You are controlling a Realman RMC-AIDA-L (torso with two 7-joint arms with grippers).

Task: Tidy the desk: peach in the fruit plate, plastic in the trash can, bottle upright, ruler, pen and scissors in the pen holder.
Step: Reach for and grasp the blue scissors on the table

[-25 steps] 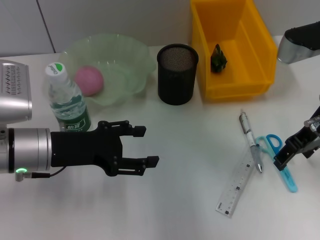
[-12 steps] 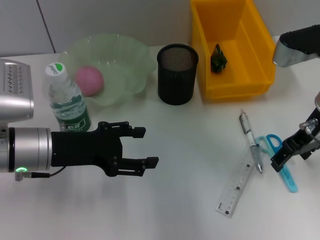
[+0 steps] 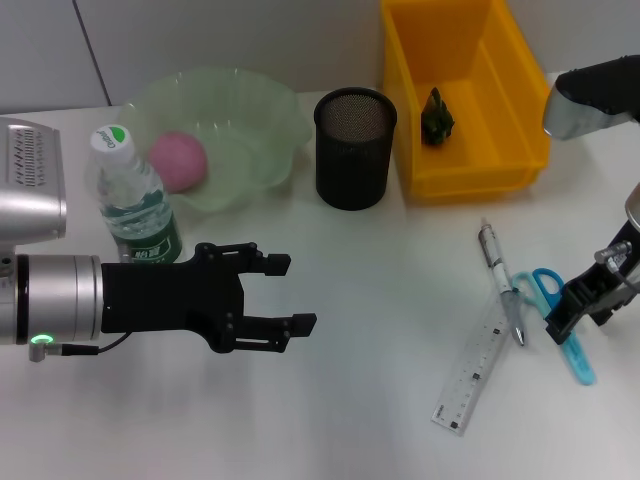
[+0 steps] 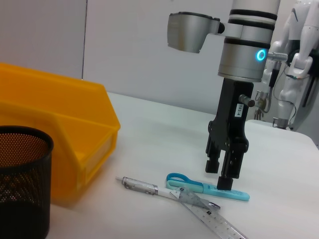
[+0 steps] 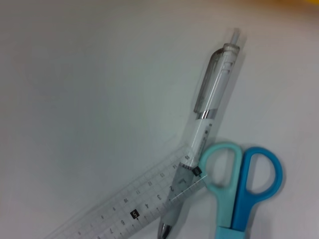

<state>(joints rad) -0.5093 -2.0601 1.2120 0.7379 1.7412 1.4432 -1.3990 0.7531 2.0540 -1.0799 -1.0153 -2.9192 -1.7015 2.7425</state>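
The blue scissors (image 3: 565, 330) lie on the white desk at the right, beside the pen (image 3: 502, 283) and the clear ruler (image 3: 470, 378). My right gripper (image 3: 577, 318) points down over the scissors (image 4: 199, 188), open, one finger on each side of the closed blades, just above them. The right wrist view looks down on the pen (image 5: 209, 129), ruler (image 5: 134, 211) and scissors (image 5: 241, 186). My left gripper (image 3: 298, 292) hovers open and empty over the desk at the left. The pink peach (image 3: 178, 160) lies in the green plate (image 3: 250, 110). The bottle (image 3: 135, 200) stands upright.
The black mesh pen holder (image 3: 355, 148) stands at the centre back. Right of it is the yellow bin (image 3: 470, 165) with a dark green scrap of plastic (image 3: 437, 117) inside. The ruler's end crosses over the pen.
My right gripper has sunk slightly closer to the scissors and the right arm's upper link has shifted a little left. The left arm and all objects are unmoved.
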